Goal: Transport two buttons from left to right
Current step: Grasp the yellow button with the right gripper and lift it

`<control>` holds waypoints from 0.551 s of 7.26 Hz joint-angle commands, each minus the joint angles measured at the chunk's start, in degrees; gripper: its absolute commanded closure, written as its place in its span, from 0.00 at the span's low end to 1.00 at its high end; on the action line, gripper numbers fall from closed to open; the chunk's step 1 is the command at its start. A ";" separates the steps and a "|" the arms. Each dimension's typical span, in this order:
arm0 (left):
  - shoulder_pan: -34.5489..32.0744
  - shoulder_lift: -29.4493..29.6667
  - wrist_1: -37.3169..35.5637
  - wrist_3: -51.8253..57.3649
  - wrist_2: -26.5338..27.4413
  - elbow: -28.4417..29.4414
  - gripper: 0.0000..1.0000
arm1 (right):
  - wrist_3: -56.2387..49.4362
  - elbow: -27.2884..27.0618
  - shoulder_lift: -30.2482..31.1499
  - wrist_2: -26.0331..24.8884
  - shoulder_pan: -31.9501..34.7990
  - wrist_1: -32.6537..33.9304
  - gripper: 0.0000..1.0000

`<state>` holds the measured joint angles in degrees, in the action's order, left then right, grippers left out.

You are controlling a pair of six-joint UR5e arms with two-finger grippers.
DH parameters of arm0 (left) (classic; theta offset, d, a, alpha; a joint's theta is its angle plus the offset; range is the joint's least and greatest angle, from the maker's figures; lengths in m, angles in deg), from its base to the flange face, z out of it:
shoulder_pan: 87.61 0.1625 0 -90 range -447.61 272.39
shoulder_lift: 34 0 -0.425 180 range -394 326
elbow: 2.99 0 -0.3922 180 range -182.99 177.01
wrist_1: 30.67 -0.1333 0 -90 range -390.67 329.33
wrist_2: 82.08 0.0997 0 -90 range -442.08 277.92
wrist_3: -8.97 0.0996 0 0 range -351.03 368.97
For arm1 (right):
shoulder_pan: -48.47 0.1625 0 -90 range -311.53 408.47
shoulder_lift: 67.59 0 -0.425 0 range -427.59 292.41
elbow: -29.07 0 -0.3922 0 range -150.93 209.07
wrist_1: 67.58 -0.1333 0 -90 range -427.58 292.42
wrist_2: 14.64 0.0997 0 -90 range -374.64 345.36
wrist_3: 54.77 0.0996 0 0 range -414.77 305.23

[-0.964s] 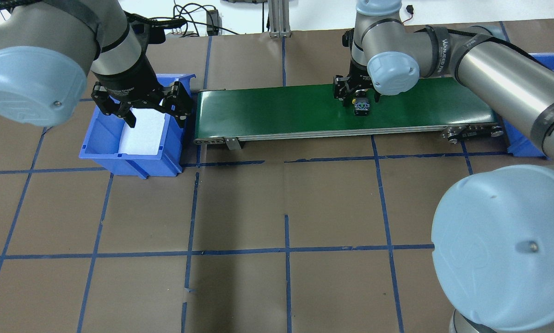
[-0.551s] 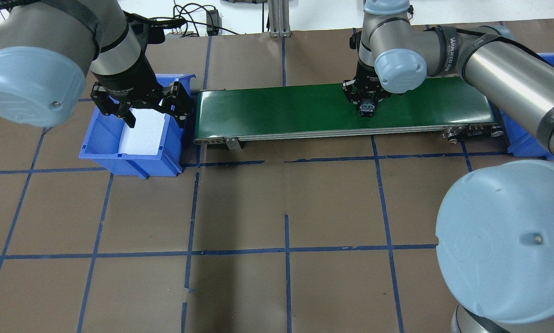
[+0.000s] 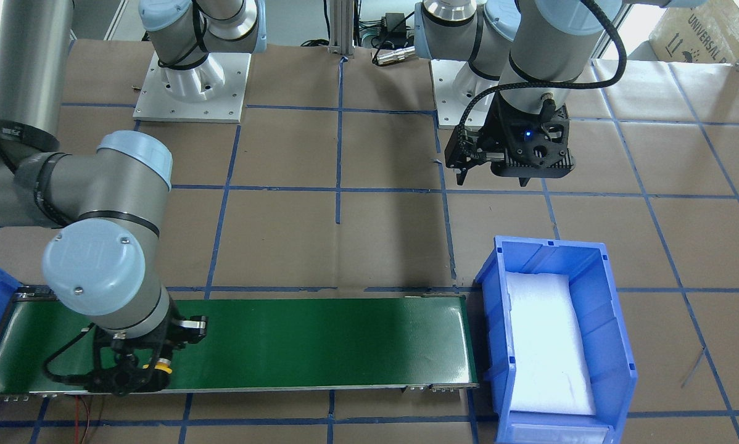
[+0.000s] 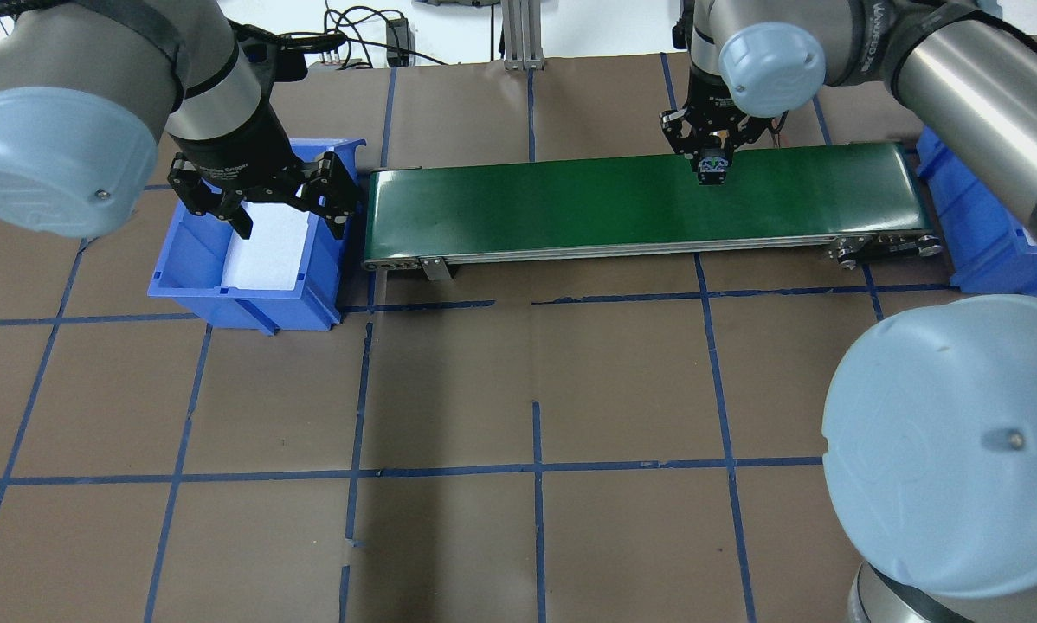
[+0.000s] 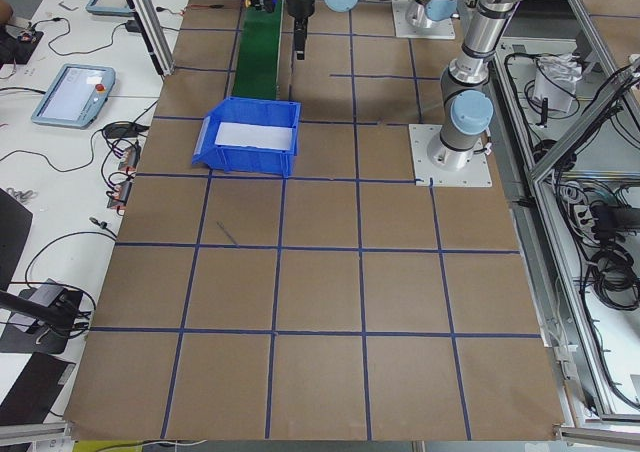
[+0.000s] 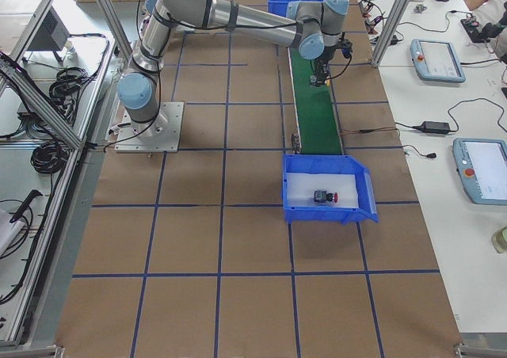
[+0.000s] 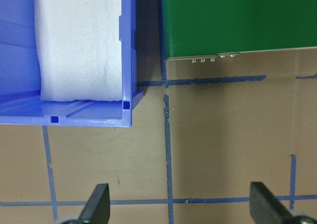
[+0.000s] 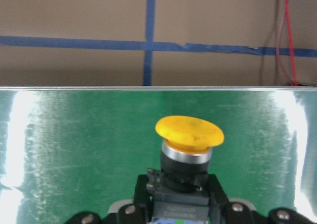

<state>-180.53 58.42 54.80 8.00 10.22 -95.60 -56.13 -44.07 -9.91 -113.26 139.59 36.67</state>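
The yellow button [image 8: 189,132] has a yellow mushroom cap, a metallic collar and a black body. My right gripper [image 4: 712,166] is shut on its body and holds it over the green conveyor belt [image 4: 527,203], toward the belt's right half; the cap also shows in the front view [image 3: 163,368]. The red button [image 6: 324,196] lies on white foam in the right blue bin [image 6: 364,203]. My left gripper [image 4: 263,208] is open and empty, hovering over the table beside the left blue bin [image 4: 181,290], which holds only white foam [image 7: 79,40].
The right blue bin [image 4: 973,251] stands just past the belt's right end, and the left bin's wall [image 7: 128,60] nearly touches the belt's left end. Brown paper with blue tape lines covers the table [image 4: 536,389].
My right gripper has moved right and toward the belt's far edge with the yellow button in it. My left arm has not moved.
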 commanded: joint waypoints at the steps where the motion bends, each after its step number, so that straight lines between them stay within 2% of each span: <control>1: 0.02 -0.13 0.13 0.00 0.25 -0.11 0.00 | -11.76 4.31 0.32 -2.02 -7.49 -2.65 0.76; 2: -0.06 -0.13 0.13 0.00 0.25 -0.11 0.00 | -16.44 4.93 0.32 -1.93 -11.54 -2.31 0.77; 4: -0.15 -0.13 0.13 0.00 0.25 -0.11 0.00 | -28.44 6.16 0.15 -2.19 -19.19 0.74 0.86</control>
<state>-180.61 58.29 54.92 8.00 10.46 -95.71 -76.39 -38.59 -9.60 -115.29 125.04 35.21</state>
